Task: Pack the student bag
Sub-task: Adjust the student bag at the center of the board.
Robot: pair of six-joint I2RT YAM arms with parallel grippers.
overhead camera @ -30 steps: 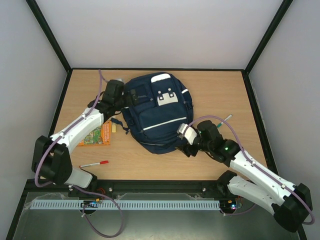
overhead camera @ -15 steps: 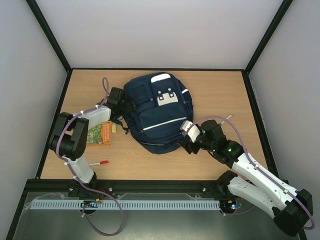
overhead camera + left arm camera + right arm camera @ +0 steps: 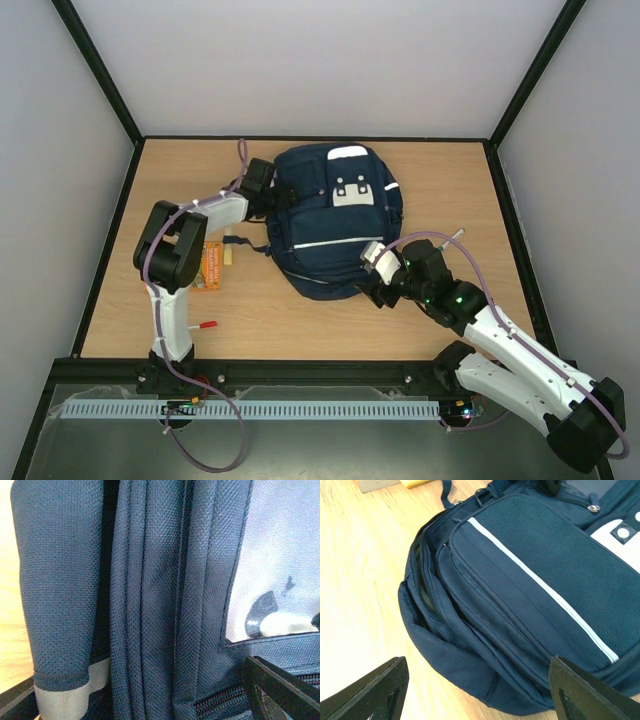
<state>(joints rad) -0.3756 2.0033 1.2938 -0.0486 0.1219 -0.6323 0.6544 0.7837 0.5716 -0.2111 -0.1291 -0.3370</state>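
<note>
The student bag (image 3: 335, 230), a navy backpack with thin white stripes and a white-grey patch (image 3: 352, 193), lies flat in the middle of the table. My left gripper (image 3: 274, 194) is pushed against its upper left side. In the left wrist view the bag's folded fabric (image 3: 150, 605) fills the frame, and the left gripper (image 3: 145, 695) stands open around those folds. My right gripper (image 3: 368, 288) is open at the bag's lower right edge. In the right wrist view the right gripper (image 3: 477, 667) hovers just short of the rounded bottom of the bag (image 3: 520, 605), touching nothing.
An orange booklet (image 3: 210, 266) lies left of the bag, partly under my left arm, with a small yellow piece (image 3: 231, 251) beside it. A red-capped pen (image 3: 201, 326) rests near the front left. Another pen (image 3: 455, 237) lies right of the bag.
My left arm has folded up and its gripper has swung right against the bag. The bag has slid and turned to the right. The right arm has barely moved.
</note>
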